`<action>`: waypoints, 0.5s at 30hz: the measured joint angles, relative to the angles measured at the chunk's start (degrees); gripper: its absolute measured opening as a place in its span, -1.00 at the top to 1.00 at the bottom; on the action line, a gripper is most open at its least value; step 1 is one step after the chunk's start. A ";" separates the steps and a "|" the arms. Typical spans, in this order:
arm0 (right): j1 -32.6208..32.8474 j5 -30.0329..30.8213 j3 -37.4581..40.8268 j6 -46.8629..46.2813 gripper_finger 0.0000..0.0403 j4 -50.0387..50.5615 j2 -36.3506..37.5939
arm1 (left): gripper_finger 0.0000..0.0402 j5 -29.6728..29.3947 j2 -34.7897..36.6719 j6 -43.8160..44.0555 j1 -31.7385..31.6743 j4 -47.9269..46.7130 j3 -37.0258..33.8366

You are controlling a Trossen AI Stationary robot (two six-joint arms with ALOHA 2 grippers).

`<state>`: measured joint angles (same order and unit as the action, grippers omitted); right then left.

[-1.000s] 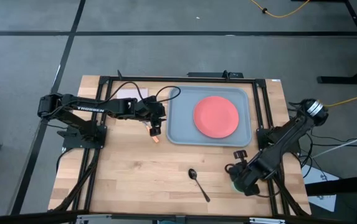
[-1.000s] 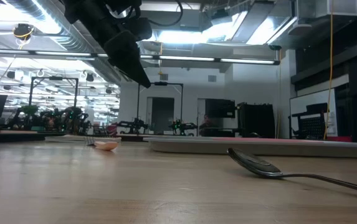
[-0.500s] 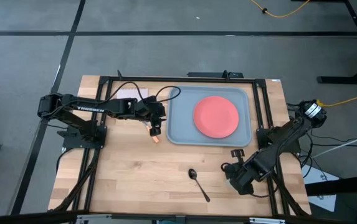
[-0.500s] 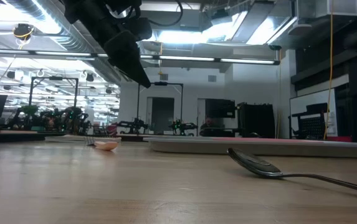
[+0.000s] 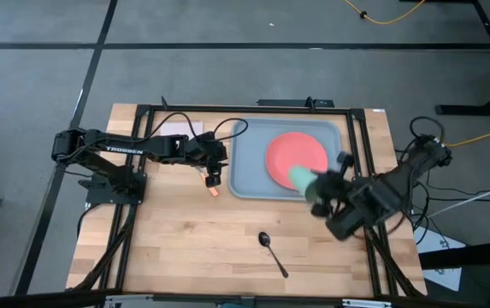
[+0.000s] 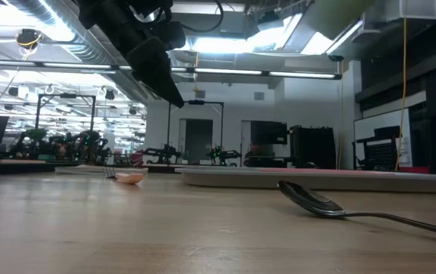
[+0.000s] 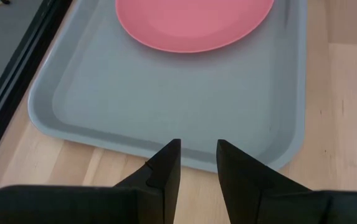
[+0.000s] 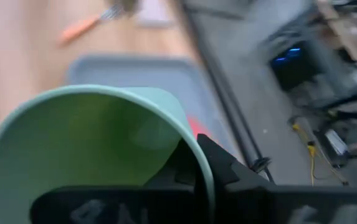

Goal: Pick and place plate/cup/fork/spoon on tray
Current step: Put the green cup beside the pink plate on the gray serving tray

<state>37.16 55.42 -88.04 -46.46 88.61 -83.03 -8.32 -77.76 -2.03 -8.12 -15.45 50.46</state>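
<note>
The coral-red plate (image 5: 296,159) lies in the blue-grey tray (image 5: 246,171) at the table's far right. My right gripper (image 5: 317,190) is shut on the light-green cup (image 5: 302,178), in the air over the tray's near right corner. The dark spoon (image 5: 272,252) lies flat on the wood near the front edge and shows in the low view (image 6: 316,202). The orange-handled fork (image 5: 215,192) lies on the wood left of the tray. My left gripper (image 5: 213,178) hovers open and empty above the fork; its wrist view (image 7: 197,163) looks onto the tray. My right gripper holds the cup by its rim wall (image 8: 190,134), one finger (image 8: 225,168) outside the wall and the other seemingly inside. The cup is lifted clear and tipped onto its side, its base toward the table's left.
A pale napkin (image 5: 172,128) lies at the far left under the left arm. Black frame rails (image 5: 360,145) run along the tray's far and right sides. Bare wood lies between the fork and the spoon.
My right gripper has risen with the cup from the table's near right corner and swung fast toward the far edge and the tray. The cup has come off the wood and tipped over sideways.
</note>
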 joint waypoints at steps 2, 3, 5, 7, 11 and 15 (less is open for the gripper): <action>-3.01 3.59 0.77 -3.42 0.99 0.64 1.35 | 0.52 0.00 0.00 0.00 0.00 -0.11 0.00; -4.66 5.50 1.53 -5.54 0.99 0.84 1.97 | 0.52 0.02 0.00 0.03 0.00 -0.17 0.00; -8.62 7.32 3.40 -8.78 0.99 0.90 2.95 | 0.52 0.02 0.00 0.03 0.00 -0.24 0.00; -13.09 7.09 6.08 -11.60 0.99 0.91 4.08 | 0.52 0.02 0.00 0.09 0.00 -0.78 0.00; -22.56 3.18 11.77 -14.57 0.99 1.12 5.43 | 0.52 0.02 0.00 0.94 0.04 -1.24 0.00; -32.36 -3.62 14.36 -11.56 0.99 0.97 6.27 | 0.52 0.00 0.00 1.93 0.02 -1.51 0.00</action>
<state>4.80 51.80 -73.67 -58.02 89.58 -76.75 -8.32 -77.76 -0.10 -8.10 -16.96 50.46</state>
